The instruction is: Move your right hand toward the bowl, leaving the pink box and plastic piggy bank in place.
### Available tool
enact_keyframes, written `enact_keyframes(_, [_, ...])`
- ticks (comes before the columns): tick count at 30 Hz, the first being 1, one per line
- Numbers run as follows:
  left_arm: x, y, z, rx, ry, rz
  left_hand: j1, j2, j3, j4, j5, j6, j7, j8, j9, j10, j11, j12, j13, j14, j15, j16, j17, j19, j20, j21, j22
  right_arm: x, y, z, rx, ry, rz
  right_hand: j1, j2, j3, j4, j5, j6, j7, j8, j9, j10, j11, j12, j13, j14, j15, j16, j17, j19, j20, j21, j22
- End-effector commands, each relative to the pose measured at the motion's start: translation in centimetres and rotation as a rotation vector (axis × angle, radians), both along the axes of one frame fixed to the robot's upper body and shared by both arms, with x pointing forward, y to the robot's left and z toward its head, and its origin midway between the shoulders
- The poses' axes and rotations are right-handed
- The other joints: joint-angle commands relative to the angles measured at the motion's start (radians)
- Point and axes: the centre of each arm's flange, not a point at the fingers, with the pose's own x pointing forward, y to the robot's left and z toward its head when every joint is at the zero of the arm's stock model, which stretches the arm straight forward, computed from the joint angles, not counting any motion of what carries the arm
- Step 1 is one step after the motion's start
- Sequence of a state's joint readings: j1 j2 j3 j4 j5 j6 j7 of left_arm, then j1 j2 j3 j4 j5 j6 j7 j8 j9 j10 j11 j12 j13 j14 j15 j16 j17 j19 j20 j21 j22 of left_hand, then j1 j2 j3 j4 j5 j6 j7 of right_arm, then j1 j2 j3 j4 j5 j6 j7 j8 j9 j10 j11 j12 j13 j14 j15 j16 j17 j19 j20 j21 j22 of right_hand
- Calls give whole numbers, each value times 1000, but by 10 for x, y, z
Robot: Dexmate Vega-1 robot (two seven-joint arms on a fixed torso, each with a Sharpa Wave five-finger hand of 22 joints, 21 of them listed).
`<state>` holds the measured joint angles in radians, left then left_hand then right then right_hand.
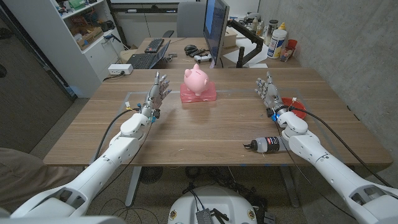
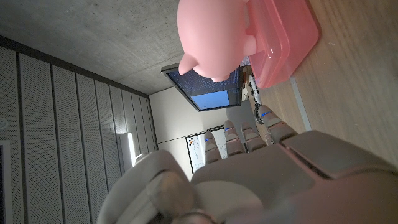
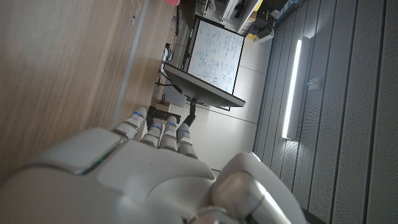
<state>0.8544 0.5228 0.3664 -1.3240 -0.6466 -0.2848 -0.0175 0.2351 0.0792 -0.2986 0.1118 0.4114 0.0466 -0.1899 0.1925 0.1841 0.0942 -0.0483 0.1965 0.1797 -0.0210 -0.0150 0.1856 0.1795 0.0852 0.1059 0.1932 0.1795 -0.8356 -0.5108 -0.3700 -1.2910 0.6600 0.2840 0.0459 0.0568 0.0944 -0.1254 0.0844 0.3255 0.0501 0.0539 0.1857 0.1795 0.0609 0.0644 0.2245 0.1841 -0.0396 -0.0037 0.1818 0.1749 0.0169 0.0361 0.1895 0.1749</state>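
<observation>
A pink piggy bank point(image 1: 196, 79) stands on a pink box point(image 1: 200, 96) at the table's far middle; the left wrist view shows the piggy bank point(image 2: 214, 34) and box point(image 2: 287, 37) too. My left hand point(image 1: 158, 92) stands open just left of the box, fingers apart and pointing away, holding nothing. On the right side my right hand point(image 1: 267, 91) is open too, fingers up. A red bowl-like thing point(image 1: 296, 106) sits just right of my right wrist, partly hidden by it. The wrist views show my left hand point(image 2: 249, 162) and right hand point(image 3: 155, 168) from behind.
A black and white cylinder point(image 1: 268, 144) lies near the front edge just left of my right forearm. Behind the wooden table point(image 1: 205, 134) stand a monitor point(image 1: 216, 25), a keyboard point(image 1: 143, 60), a white box point(image 1: 120, 69) and bottles point(image 1: 278, 40). A concrete wall runs along the right.
</observation>
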Motion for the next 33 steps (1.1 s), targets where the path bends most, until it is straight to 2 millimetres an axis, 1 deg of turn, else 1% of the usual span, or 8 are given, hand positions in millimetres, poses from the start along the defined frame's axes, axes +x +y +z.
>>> enact_keyframes(1, [-1,0,1,5,-4,-6,8,1,-7,1,5,2,-8,4,1,9,0,6,5,-12,0,5,2,-2,10,4,1,0,-1,0,-2,13,3,5,17,-7,1,6,2,8,6,4,6,-1,4,2,-9,2,4,4,-1,6,6,3])
enact_keyframes(10, [0,-4,2,3,-11,-18,8,1,-7,1,5,3,-9,5,1,9,-1,6,5,-12,0,5,1,-1,10,4,1,-4,-4,2,-10,0,-15,5,17,-6,1,5,2,7,6,4,5,-6,3,2,-12,-2,3,4,-2,6,6,3])
enact_keyframes(13, [-1,-3,4,51,-14,-7,8,1,-7,1,5,5,-8,5,1,8,-2,6,5,-10,-2,5,1,0,11,5,1,-6,-4,4,-28,-5,-24,7,16,-4,1,4,23,-7,13,4,18,-15,6,2,-4,-25,5,4,8,-17,9,3])
enact_keyframes(14, [-1,-3,5,64,-23,-9,8,-2,-8,1,4,6,-7,4,1,0,19,2,5,7,22,10,1,3,12,5,1,-7,-4,4,-37,-3,-25,7,16,-4,1,4,28,-11,14,4,21,-20,7,2,-1,-29,5,4,11,-23,10,3])
enact_keyframes(16, [-1,-3,5,57,-29,-15,4,-10,-12,1,2,2,17,2,1,-22,54,-5,4,13,15,9,1,0,-8,3,-1,-9,-4,6,-59,-8,-31,8,16,-3,1,4,34,-14,16,4,24,-23,7,2,0,-34,5,3,13,-29,10,3])
enact_keyframes(22, [-1,-5,5,55,-35,-22,1,-15,-14,1,2,22,22,8,1,-21,26,-2,4,18,-5,8,0,-1,-36,2,-2,-15,-4,12,-98,-22,-51,8,15,-2,1,3,33,-15,14,4,18,-27,4,1,-9,-36,1,3,7,-29,7,2])
enact_keyframes(31, [2,-5,4,48,-35,-33,0,-19,-15,0,2,28,24,9,1,-20,22,-1,4,8,-19,3,0,-5,-42,1,-2,-20,-3,16,-147,-24,-96,8,14,-2,1,2,25,-13,9,4,6,-23,-2,1,-22,-35,-3,3,-2,-35,3,2])
enact_keyframes(33, [2,-4,4,48,-40,-33,2,-23,-16,-2,2,28,24,9,0,-22,21,-1,4,1,-29,0,0,-7,-55,-1,-3,-21,-2,17,-165,-21,-105,8,13,-1,1,2,22,-13,7,4,3,-21,-4,1,-26,-32,-4,3,-6,-34,2,2])
